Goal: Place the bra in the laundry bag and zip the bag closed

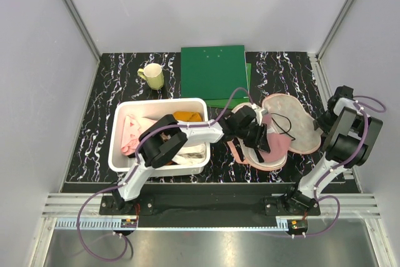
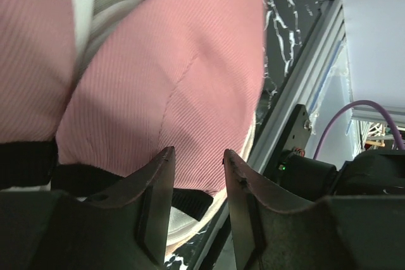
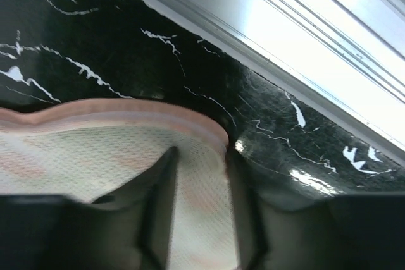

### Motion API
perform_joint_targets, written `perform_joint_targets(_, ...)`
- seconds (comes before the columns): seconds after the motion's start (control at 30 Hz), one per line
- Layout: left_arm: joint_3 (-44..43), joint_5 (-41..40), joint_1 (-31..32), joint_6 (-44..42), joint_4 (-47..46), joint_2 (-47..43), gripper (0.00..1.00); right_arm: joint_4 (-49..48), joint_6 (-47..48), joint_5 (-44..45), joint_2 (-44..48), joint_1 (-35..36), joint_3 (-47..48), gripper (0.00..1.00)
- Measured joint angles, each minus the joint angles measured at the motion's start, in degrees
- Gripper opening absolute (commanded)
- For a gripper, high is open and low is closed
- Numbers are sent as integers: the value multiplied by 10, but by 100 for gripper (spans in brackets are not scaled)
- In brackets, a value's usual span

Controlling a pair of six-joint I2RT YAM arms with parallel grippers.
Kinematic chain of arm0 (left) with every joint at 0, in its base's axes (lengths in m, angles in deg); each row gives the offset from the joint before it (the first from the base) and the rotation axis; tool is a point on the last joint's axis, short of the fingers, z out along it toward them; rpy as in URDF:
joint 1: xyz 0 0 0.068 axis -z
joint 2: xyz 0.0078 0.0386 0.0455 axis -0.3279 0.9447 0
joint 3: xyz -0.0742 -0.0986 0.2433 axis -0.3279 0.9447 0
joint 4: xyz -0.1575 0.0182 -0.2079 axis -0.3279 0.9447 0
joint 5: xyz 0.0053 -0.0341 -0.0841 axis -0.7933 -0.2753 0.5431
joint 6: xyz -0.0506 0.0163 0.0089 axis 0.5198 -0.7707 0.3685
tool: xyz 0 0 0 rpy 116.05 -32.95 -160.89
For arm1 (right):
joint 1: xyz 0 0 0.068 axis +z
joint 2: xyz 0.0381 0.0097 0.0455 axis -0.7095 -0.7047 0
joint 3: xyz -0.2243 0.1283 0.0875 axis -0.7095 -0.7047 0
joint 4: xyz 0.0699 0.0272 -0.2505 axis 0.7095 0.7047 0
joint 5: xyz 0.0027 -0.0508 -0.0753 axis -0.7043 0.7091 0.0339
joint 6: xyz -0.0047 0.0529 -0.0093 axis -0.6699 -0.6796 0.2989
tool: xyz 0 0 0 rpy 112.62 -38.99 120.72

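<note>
1. The laundry bag [image 1: 300, 117] lies opened out like a clamshell on the black marbled table [image 1: 106, 104]. Its whitish mesh lining faces up, with the pink zipper edge running round the rim.
2. The bra [image 1: 273, 145] sits in the bag's nearer half. In the left wrist view, one dusty-pink ribbed cup shows dome up and fills most of the picture.
3. The left gripper [image 2: 196, 156] hangs right over that cup, inside the bag's outline. Its fingers [image 2: 158, 181] stand a narrow gap apart with nothing between them. Whether the tips touch the fabric cannot be told.
4. The right gripper [image 3: 199, 156] is at the bag's far-right rim. One finger lies over the mesh lining and the other over the table just outside the zipper edge, so the rim runs between them. The gap is narrow, and I cannot tell whether they clamp the rim.
5. A thin black cord [image 1: 284, 126] lies across the lining of the bag's farther half.
6. A white plastic bin [image 1: 115, 136] stands left of the bag. It holds a pale pink cloth [image 1: 131, 132] and an orange garment [image 1: 187, 115]. The left arm reaches over the bin towards the bag.
7. A green clipboard [image 1: 212, 70] lies behind the bag, and a yellow-green mug [image 1: 152, 76] stands behind it, further left.
</note>
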Motion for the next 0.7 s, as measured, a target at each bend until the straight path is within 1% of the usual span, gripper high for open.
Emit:
perform_joint_targets(0.03, 0, 0, -1, -1, 1, 1, 41, -3, 1, 0, 0, 1, 0, 17)
perform_joint_targets(0.13, 0, 0, -2, -1, 4, 2, 42, -8, 5, -4, 0, 1, 0, 5)
perform_joint_targets(0.23, -10, 0, -3, -2, 17, 2, 47, -8, -1, -15, 17, 2, -12, 1)
perform_joint_targets(0.3, -23, 0, -3, -7, 34, 2, 52, -3, -10, -15, 49, 5, -28, 0)
perform_joint_targets(0.33, -31, 0, -3, -9, 44, 2, 54, 1, -14, -14, 73, 8, -36, 0)
perform_joint_targets(0.4, -49, -1, -4, -15, 69, -1, 57, 10, -23, -12, 136, 20, -54, 0)
perform_joint_targets(0.43, -56, -1, -5, -17, 81, -5, 62, 14, -26, -12, 167, 28, -59, 0)
perform_joint_targets(0.47, -62, -1, -6, -17, 92, -9, 65, 16, -27, -12, 191, 37, -63, 0)
perform_joint_targets(0.53, -75, -4, -8, -16, 114, -23, 68, 20, -30, -12, 242, 57, -71, 0)
perform_joint_targets(0.6, -85, -9, -11, -11, 134, -43, 68, 25, -31, -12, 282, 81, -83, 0)
perform_joint_targets(0.7, -99, -12, -23, 5, 142, -68, 63, 40, -32, -14, 331, 116, -102, 0)
